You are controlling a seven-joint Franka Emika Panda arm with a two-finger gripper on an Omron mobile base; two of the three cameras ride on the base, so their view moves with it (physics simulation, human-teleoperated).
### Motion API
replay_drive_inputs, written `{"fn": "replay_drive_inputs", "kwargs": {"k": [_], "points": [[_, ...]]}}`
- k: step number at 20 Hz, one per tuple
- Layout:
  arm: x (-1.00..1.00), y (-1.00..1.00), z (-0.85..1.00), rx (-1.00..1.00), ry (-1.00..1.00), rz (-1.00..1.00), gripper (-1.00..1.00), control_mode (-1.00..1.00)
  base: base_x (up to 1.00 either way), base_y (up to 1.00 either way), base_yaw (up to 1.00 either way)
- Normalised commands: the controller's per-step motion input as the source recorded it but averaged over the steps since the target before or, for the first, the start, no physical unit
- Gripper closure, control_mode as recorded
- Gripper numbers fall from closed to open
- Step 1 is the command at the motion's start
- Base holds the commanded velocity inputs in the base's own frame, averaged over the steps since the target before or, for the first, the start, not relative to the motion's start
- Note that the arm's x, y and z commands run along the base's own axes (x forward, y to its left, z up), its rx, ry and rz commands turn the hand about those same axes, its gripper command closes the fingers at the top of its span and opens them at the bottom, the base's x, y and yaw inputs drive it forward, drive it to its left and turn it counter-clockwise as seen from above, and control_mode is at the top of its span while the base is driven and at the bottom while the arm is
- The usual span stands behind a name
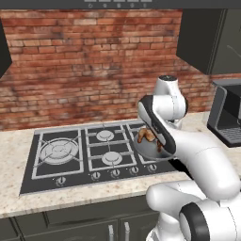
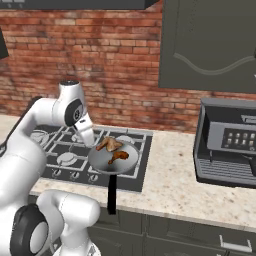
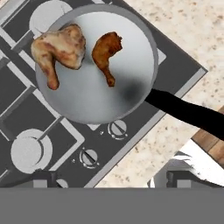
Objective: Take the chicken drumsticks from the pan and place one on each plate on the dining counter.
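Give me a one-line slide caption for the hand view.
Looking down on two chicken drumsticks lying apart in the grey pan on the gas hob, black handle reaching over the stone counter.

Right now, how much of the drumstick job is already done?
Nothing is delivered yet: both chicken drumsticks lie in the pan on the hob. The open hand is above the pan and holds nothing. Left: pick up each one and carry it to a plate.

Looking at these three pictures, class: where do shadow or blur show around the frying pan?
Hand view: a soft dark smudge shades the round grey metal pan near its black handle; right base view: the two golden-brown drumsticks look slightly blurred.
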Motion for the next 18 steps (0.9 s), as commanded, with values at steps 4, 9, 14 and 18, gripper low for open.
{"fn": "replay_drive_inputs", "kwargs": {"k": [4, 9, 14, 18], "points": [[0.0, 0.0, -0.52, 0.0, 0.02, -0.18, -1.0, -1.0, 0.0, 0.0, 0.0], [0.11, 0.0, -0.54, 0.0, -0.17, -0.02, -1.0, -1.0, 0.0, 0.0, 0.0], [0.27, 0.0, -0.27, 0.0, -0.11, 0.0, -1.0, -1.0, 0.0, 0.0, 0.0], [0.54, 0.0, -0.34, 0.0, -0.02, 0.0, -1.0, -1.0, 0.0, 0.0, 0.0]]}}
